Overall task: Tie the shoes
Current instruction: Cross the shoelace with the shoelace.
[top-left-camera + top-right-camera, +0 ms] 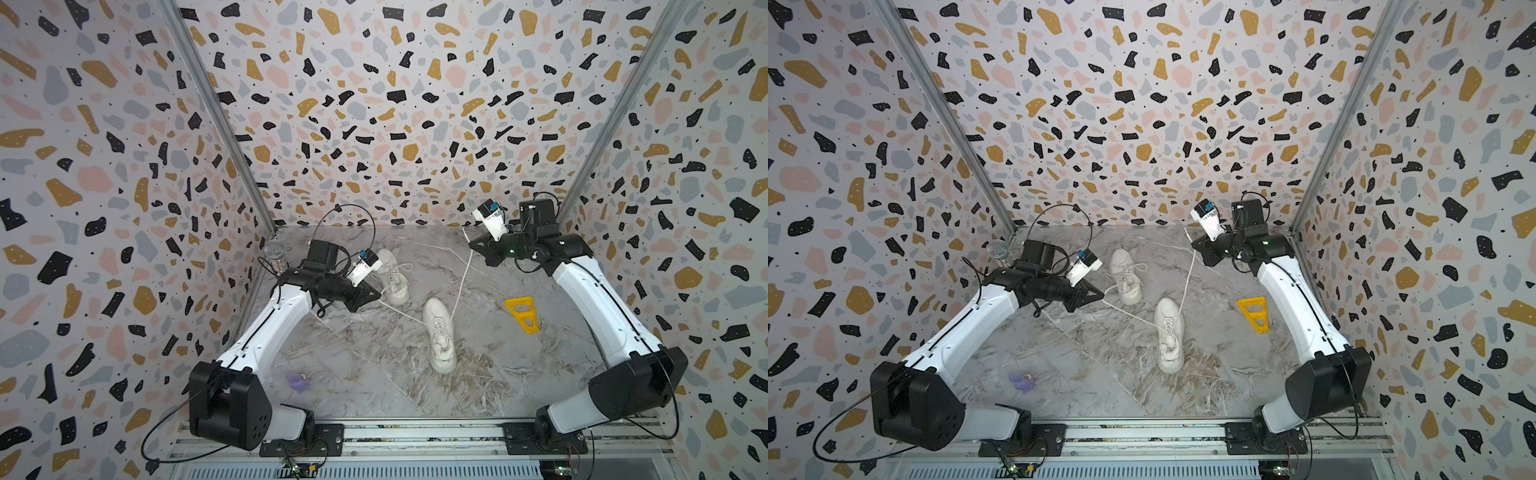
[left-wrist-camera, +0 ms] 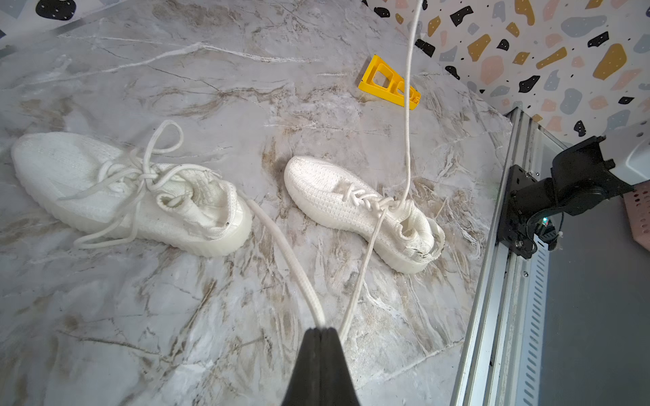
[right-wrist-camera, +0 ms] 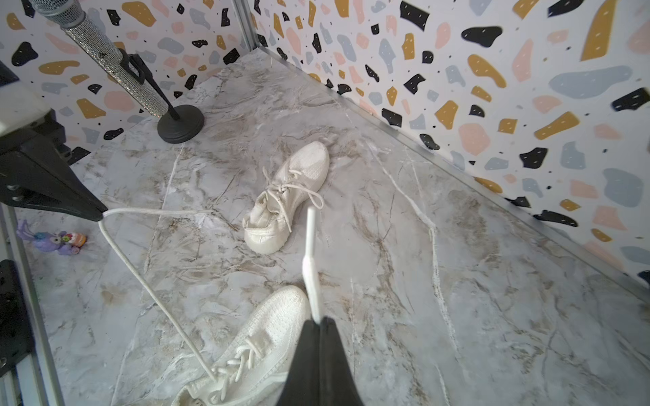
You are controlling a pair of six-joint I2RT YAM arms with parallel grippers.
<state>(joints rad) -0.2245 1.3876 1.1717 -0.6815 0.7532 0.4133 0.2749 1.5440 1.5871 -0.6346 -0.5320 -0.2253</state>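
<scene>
Two cream knit shoes lie on the marble table. The far shoe [image 1: 392, 278] [image 1: 1125, 276] [image 2: 123, 189] [image 3: 292, 197] carries a tied bow. The near shoe [image 1: 439, 332] [image 1: 1169, 334] [image 2: 362, 207] [image 3: 260, 348] has both lace ends pulled out taut. My left gripper [image 1: 379, 296] [image 1: 1102, 296] [image 2: 322, 330] is shut on its left lace [image 1: 399, 313] [image 2: 365, 260], low beside the far shoe. My right gripper [image 1: 471, 245] [image 1: 1192, 245] [image 3: 320, 320] is shut on the right lace [image 1: 461, 286] [image 2: 408, 105], raised near the back wall. That lace's stiff tip [image 3: 309, 246] sticks out past the fingers.
A yellow wedge-shaped frame [image 1: 523, 314] [image 2: 387, 84] lies right of the near shoe. A glittery microphone on a stand [image 1: 275, 253] [image 3: 116, 66] rises at the back left corner. A small purple toy [image 1: 298, 381] [image 3: 52, 240] sits front left. Patterned walls enclose three sides.
</scene>
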